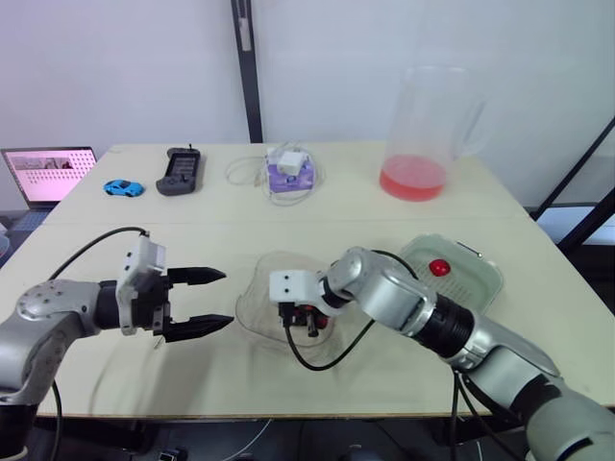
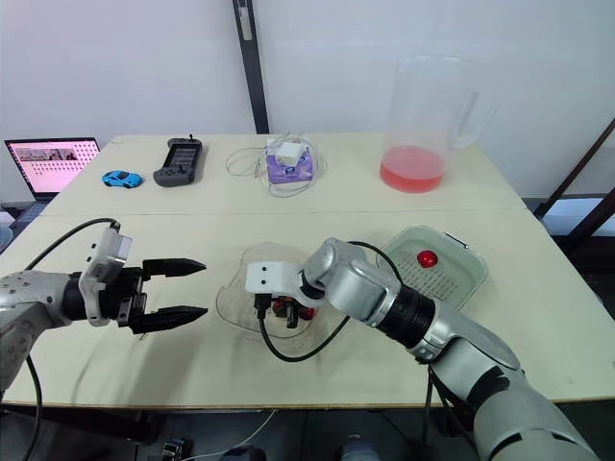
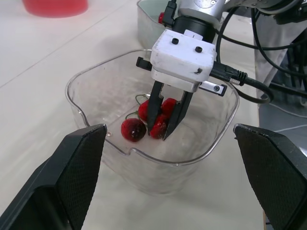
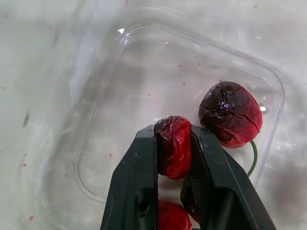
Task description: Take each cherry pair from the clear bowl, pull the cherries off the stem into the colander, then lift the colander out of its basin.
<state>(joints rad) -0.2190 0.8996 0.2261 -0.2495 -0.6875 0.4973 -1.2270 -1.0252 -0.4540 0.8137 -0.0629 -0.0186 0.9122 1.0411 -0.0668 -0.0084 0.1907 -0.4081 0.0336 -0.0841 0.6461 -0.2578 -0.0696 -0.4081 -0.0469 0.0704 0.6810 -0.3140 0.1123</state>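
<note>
Inside clear bowl (image 3: 165,175), right tool (image 4: 173,133) pinches cherry (image 4: 173,151); left tool (image 1: 227,299) spread wide outside rim.

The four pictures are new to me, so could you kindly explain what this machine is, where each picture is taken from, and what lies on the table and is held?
This is a humanoid robot with two arms, each ending in a black two-fingered gripper. Two pictures come from the two eyes of its head camera, looking down over the table. The other two come from a camera on each wrist.

The right gripper reaches into the clear bowl and is shut on a cherry. Other cherries lie beside it. The left gripper hangs open beside the bowl, holding nothing.

To the robot's right sits the colander with a lone cherry inside. Farther back are a pitcher of red liquid, a white charger, a black controller, a blue toy car and a laptop.
</note>
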